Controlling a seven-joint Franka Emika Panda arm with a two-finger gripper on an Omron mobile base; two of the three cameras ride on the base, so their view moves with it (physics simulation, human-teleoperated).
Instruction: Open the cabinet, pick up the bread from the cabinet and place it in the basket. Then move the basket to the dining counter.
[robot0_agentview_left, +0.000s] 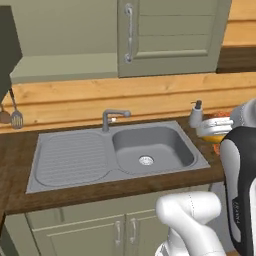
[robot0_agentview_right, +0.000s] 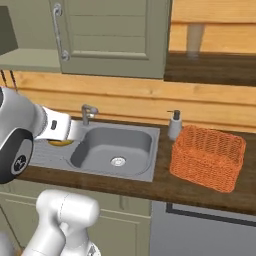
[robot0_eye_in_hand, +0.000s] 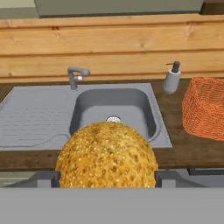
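The bread (robot0_eye_in_hand: 107, 157), a golden-brown speckled lump, sits between my gripper's (robot0_eye_in_hand: 107, 178) two dark fingers, and the gripper is shut on it. I hold it above the front edge of the sink (robot0_eye_in_hand: 111, 109). In the right base view the gripper (robot0_agentview_right: 59, 136) hangs over the draining board with a sliver of bread (robot0_agentview_right: 61, 143) under it. The orange wicker basket (robot0_agentview_right: 207, 157) stands on the worktop to the right of the sink, apart from the gripper. The cabinet door (robot0_agentview_left: 170, 35) with its grey bar handle (robot0_agentview_left: 129, 32) is shut, with the green front (robot0_agentview_right: 215, 30) showing. The dining counter is out of view.
A soap dispenser (robot0_agentview_right: 174, 125) stands between the sink and the basket. The tap (robot0_agentview_left: 114, 117) rises behind the bowl. Utensils (robot0_agentview_left: 16, 117) hang on the wall at the left. Low cupboard doors (robot0_agentview_left: 125, 230) run under the worktop. A pale object (robot0_agentview_right: 195, 37) stands on the open shelf to the right of the cabinet.
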